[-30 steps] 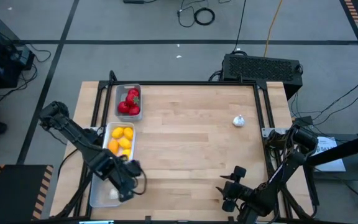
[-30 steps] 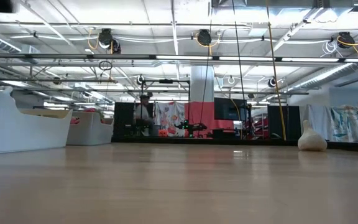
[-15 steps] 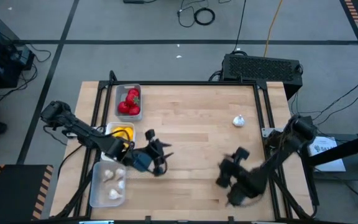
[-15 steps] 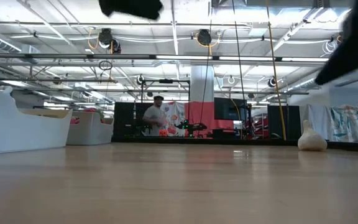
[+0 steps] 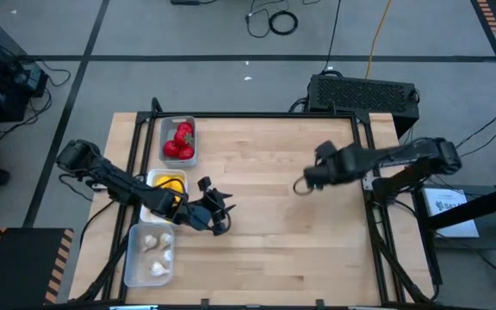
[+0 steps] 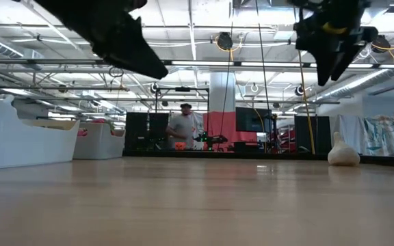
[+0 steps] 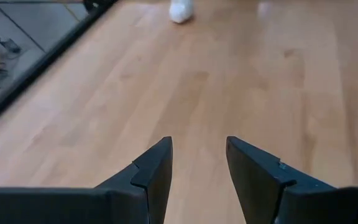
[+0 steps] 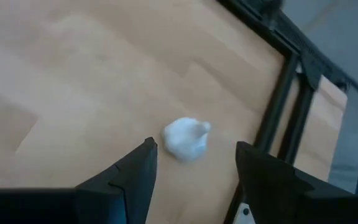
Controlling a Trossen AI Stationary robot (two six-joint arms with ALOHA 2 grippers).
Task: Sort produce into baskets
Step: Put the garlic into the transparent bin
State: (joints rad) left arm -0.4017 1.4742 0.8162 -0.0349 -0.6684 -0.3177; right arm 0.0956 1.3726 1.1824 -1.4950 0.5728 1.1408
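1. Nearest the front edge of the table (image 5: 265, 250), on its left side, sits the first tray (image 5: 151, 257), with four whitish garlic bulbs (image 5: 155, 256) lying inside it.
2. Just behind that, the left gripper (image 5: 218, 213) hangs over bare wood beside the middle tray (image 5: 155, 182). Its fingers (image 7: 155, 167) stand apart with nothing between them, and mostly wooden boards show beyond them in its wrist view.
3. The middle tray holds yellow-orange pieces (image 5: 170, 182), partly covered from above by the left arm crossing over it.
4. Further back on the same side is the third tray (image 5: 177, 139), filled with red pieces (image 5: 179, 143) touching one another.
5. Over on the right half, the right gripper (image 5: 304, 183) is above the tabletop, reaching in from the right edge. Its fingers (image 8: 138, 171) are about half open and hold nothing.
6. One loose garlic bulb (image 8: 187, 138) lies on the wood near the black rail (image 8: 277, 106) at the table's right edge. In the right wrist view it sits in line with the gap between the fingers, but apart from them. From table height the same bulb stands alone on the right, upright with its tip up.
7. Beyond the table, a person (image 6: 181, 127) stands in the room behind.
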